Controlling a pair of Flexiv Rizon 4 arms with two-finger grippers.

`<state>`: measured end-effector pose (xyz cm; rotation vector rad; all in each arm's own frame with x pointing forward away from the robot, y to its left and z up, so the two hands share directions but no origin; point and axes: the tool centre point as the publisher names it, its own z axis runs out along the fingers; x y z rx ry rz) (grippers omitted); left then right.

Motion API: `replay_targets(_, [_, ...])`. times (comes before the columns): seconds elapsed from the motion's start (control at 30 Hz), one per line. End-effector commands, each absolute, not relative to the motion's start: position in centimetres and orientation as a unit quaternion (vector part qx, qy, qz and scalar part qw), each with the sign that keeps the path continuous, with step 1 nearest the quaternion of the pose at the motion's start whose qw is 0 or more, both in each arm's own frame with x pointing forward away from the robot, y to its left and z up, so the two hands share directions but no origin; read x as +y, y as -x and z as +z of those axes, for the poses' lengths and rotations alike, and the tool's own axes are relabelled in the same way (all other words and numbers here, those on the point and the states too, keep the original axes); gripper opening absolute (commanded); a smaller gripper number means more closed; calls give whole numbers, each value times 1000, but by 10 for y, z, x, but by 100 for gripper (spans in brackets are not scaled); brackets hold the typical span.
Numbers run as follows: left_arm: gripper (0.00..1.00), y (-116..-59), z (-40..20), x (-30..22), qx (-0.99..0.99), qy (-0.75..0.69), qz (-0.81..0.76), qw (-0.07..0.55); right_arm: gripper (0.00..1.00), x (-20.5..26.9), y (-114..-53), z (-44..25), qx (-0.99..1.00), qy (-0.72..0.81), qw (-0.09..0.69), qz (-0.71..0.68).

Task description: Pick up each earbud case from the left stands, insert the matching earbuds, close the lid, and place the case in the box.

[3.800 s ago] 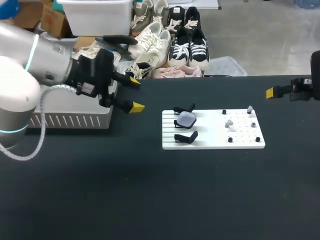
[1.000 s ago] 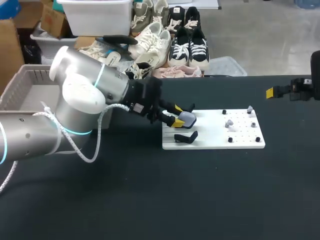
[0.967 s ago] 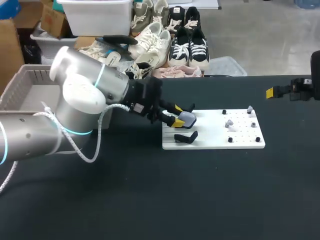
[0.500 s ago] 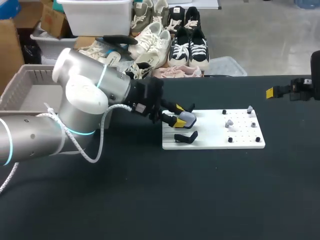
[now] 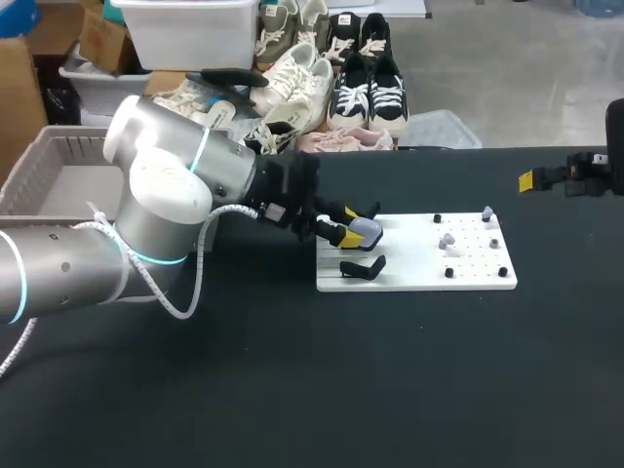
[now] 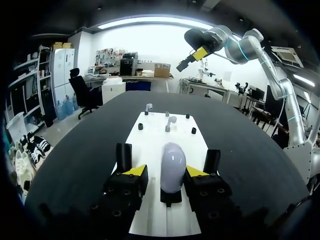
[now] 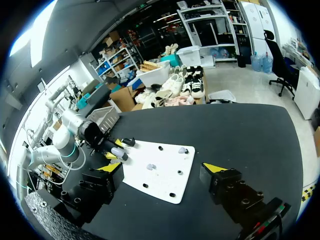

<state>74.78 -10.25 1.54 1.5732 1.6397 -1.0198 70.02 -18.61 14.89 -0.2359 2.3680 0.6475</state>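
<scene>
Black table (image 5: pixel 292 390) bearing a white perforated board (image 5: pixel 409 258) right of centre. Small black pegs (image 5: pixel 449 273) stand upright on the board's right half, well apart from one another.

Robotics lab, to judge by the left arm (image 5: pixel 156 205) and right arm (image 6: pixel 245 44) at one black surface (image 5: pixel 292 390), with a white pegged board (image 5: pixel 419 261) carrying small stands (image 5: pixel 363 265).

we can't id earbuds (image 5: pixel 447 240), too small; right arm (image 5: pixel 597 174) cut by edge; case (image 6: pixel 173 167) base hidden in stand (image 6: pixel 170 196).
</scene>
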Motion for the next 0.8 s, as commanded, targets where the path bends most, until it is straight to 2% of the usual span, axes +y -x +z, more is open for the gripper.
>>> replay_targets(0.03, [47,-748,13,-104,623,-598,-388,322,100,-187,-701,149,906,91,330,248])
replay_targets(0.3, [45,-748,12,-104,623,-597,-387,326,100,-187,-701,149,906,91,330,248])
replay_targets(0.33, [42,-748,12,-104,622,-597,-387,326,100,-187,-701,149,906,91,330,248])
replay_targets(0.4, [23,-748,12,-104,621,-598,-387,328,100,-187,-701,149,906,91,330,248])
replay_targets(0.43, [4,-747,12,-103,620,-598,-386,329,100,-187,-701,149,906,91,330,248])
replay_targets(0.47, [0,-746,13,-103,620,-598,-387,330,100,-187,-701,149,906,91,330,248])
replay_targets(0.8, [0,-732,47,-88,596,-593,-410,355,100,-187,-701,149,906,91,330,248])
